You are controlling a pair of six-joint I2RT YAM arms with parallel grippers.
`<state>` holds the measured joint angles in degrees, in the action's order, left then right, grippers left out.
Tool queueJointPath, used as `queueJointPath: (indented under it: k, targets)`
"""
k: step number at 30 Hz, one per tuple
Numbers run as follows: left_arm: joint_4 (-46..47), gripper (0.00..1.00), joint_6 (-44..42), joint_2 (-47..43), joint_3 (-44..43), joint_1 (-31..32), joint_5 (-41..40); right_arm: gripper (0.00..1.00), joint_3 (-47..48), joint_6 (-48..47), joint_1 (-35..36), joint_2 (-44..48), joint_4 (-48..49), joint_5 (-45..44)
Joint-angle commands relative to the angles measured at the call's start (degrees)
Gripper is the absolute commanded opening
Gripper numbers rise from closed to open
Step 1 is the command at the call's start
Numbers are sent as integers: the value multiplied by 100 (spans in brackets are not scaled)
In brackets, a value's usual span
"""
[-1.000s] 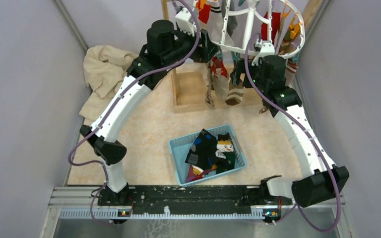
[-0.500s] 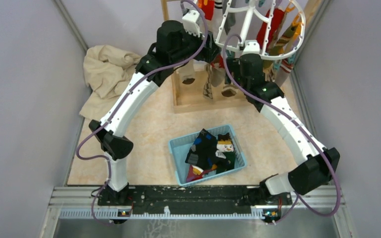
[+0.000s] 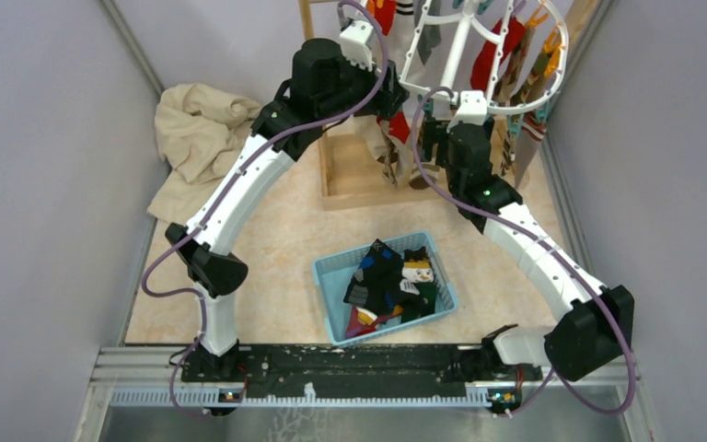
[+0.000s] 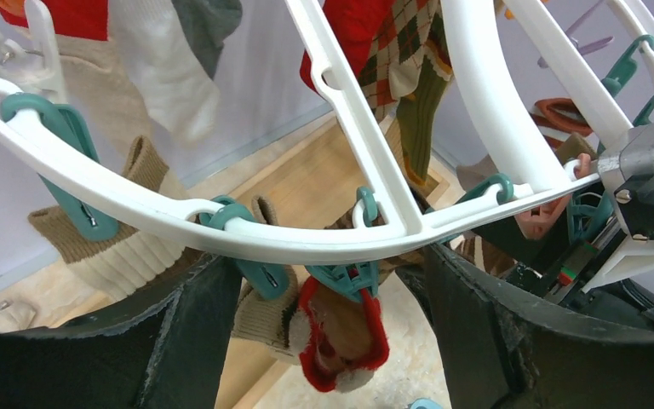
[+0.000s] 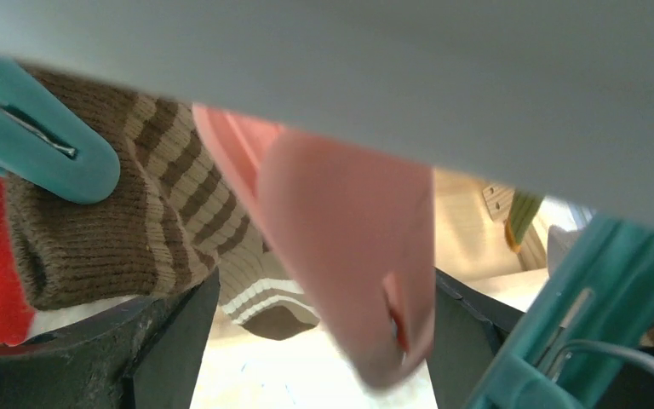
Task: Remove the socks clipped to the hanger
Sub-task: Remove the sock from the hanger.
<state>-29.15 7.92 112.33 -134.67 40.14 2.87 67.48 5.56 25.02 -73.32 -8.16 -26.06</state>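
Black fingers of the left gripper [image 4: 328, 294] stand apart around a teal clip [image 4: 349, 277] holding a red-cuffed sock [image 4: 341, 345] under the white hanger [image 4: 477, 94]. The right gripper [image 5: 319, 332], likewise spread, flanks a pink clip [image 5: 341, 256] beside a brown striped sock [image 5: 119, 230]. Other socks [image 3: 396, 285] lie in the blue basket [image 3: 330, 276] below.

beige cloth [image 3: 193, 129] crumpled far left; wooden stand [image 3: 350, 177] centre back; blue basket [image 3: 330, 278] nearer.
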Motion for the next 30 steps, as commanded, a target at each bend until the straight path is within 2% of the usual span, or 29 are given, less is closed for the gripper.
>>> queueJointPath:
  k: [1, 4, 9, 15, 22, 30]
  targets:
    - [-73, 84, -126, -53, -122, 14, -133, 83, -203, 14, 45, -120, 625, -675]
    - [-102, 84, -149, -30, -132, 6, -155, 83, -124, 52, 47, -144, 455, -469]
    - [-109, 84, -125, 4, -99, 3, -138, 84, -363, 162, 47, -58, 457, -685]
    - [-150, 83, -115, -24, -90, 4, -126, 85, -121, 156, 47, -223, 328, -744]
    - [-180, 83, -98, -103, -55, 11, -137, 82, 633, 235, -32, -355, -364, -57]
    - [-187, 83, -97, -251, 65, 12, -127, 82, 1207, 400, -308, -533, -1407, 1660]
